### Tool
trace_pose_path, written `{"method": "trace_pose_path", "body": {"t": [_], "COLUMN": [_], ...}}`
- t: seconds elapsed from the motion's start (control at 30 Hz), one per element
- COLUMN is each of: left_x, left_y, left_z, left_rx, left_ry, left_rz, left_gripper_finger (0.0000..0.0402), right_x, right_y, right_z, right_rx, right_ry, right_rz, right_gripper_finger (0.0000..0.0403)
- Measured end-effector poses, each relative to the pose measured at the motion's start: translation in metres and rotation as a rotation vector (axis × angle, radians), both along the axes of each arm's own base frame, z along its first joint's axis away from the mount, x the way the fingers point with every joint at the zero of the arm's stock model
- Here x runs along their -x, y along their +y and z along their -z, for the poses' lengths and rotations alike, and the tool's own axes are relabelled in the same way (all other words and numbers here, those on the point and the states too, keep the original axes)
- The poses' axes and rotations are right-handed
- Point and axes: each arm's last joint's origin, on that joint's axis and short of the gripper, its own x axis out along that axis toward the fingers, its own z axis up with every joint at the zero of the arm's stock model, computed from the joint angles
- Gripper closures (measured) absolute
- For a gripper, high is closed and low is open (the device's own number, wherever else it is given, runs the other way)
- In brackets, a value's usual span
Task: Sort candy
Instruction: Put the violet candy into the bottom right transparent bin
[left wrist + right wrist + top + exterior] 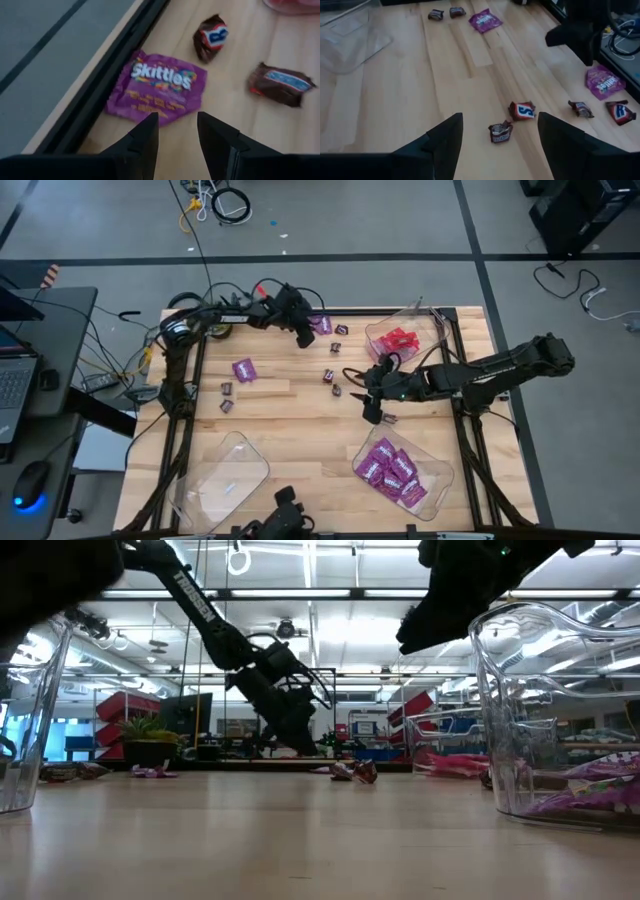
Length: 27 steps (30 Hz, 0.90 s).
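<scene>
Nearest the high camera, a clear plastic tray [437,480] holds shiny purple-magenta candy packets [392,470]. Beyond it the right hand [372,413] hangs released over the wooden bench [300,430], above what look like two small brown wrapped pieces [501,132]. Farther off, the left hand [177,131] hovers unclenched at a purple Skittles packet [157,86] beside the bench's far edge.

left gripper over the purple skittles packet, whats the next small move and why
Probably lower straight down and close on it. In the left wrist view the purple Skittles packet lies flat on the wood by the table's edge rail, just ahead of the left gripper, whose fingers stand apart and empty. The two brown wrapped pieces lie off to one side, clear of the approach.
</scene>
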Motion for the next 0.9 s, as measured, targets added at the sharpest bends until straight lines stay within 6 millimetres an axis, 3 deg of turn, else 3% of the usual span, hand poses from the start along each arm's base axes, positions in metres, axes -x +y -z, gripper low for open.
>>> {"method": "trace_pose_path", "body": {"t": [0.27,0.63,0.9], "left_x": [-0.005,-0.007,-0.021], "left_y": [0.008,0.012,0.030], "left_z": [0.019,0.015,0.014], "left_rx": [-0.019,-0.003,0.098], "left_ry": [-0.021,-0.019,0.074], "left_rz": [0.012,0.016,0.019], "left_gripper_finger": [0.0263,0.0263,0.0263], "right_x": [-0.001,-0.002,-0.002], "right_y": [-0.006,-0.021,-0.023], "right_z": [-0.001,-0.001,-0.001], "right_rx": [0.015,0.025,0.039], "right_ry": [-0.012,-0.009,-0.004], "right_rz": [0.020,0.078,0.077], "right_gripper_finger": [0.0162,0.0174,0.0172]}}
